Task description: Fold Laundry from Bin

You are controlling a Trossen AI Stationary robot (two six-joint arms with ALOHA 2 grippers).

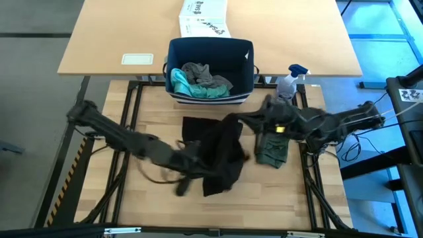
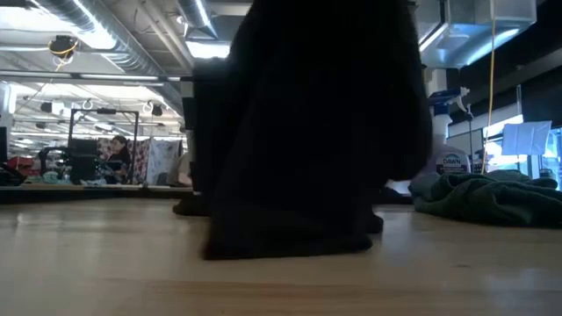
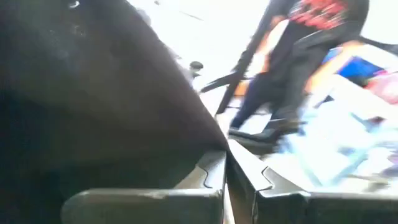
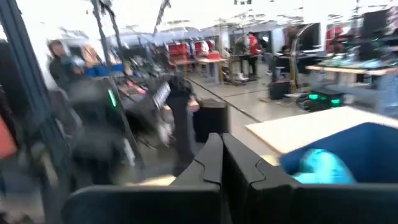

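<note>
- Black T-shirt [image 1: 221, 155]: hangs bunched between the two tools above the middle of the surface [image 1: 291, 192], its lower hem resting on the wood.
- Left tool [image 1: 187, 160]: fingers pressed together, apparently pinching the shirt's near edge; the wrist view shows dark cloth draped just beside them.
- Right tool [image 1: 239, 120]: fingers pressed together at the shirt's upper edge; what they pinch is not clearly visible.
- Step in hand, as judged: spread the shirt flat; draw both tools apart evenly, keeping the cloth taut and low.
- Olive-green piece [image 1: 272, 151]: lies just below the right arm, near enough to snag.
- Bin [image 1: 210, 51]: beyond both tools, holding teal [image 1: 182, 82] and grey [image 1: 201, 73] garments.
- Spray bottle [image 1: 289, 80]: beside the bin, behind the right arm.
</note>
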